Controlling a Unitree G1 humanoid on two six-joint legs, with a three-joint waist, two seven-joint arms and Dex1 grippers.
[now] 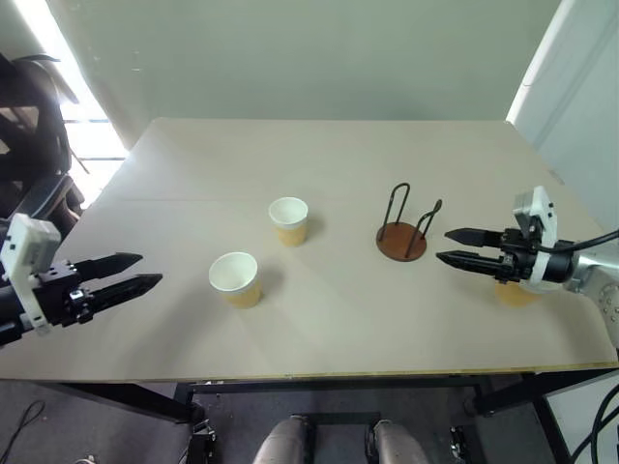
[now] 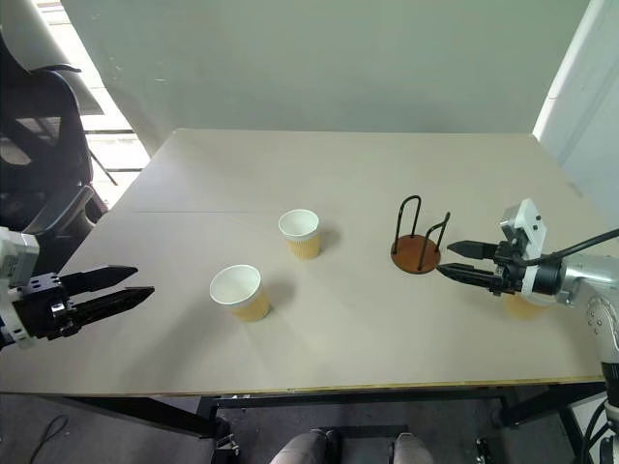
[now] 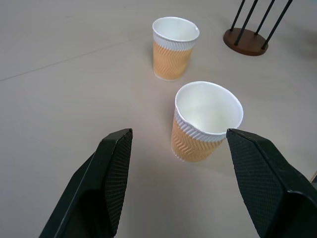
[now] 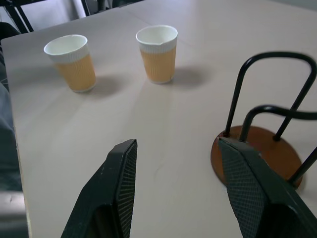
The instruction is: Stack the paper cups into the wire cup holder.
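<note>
Beige and wide, the desk carries all the things of the task. I count two paper cups standing free: the near cup and the far cup. A third cup seems to stand under my right arm, but it is mostly hidden, so I am not fully sure. I see one wire cup holder, with two black wire loops on a round brown base.

Both free cups stand upright, mouths up, their long axis vertical. The wire loops of the holder also rise straight up from the base.

My left hand hangs over the left edge of the desk with its fingers apart, holding nothing; the near cup is in front of it, a little apart, and the far cup is beyond that one. My right hand also has its fingers apart and empty; the holder stands just beside its fingertips, not touching.
</note>
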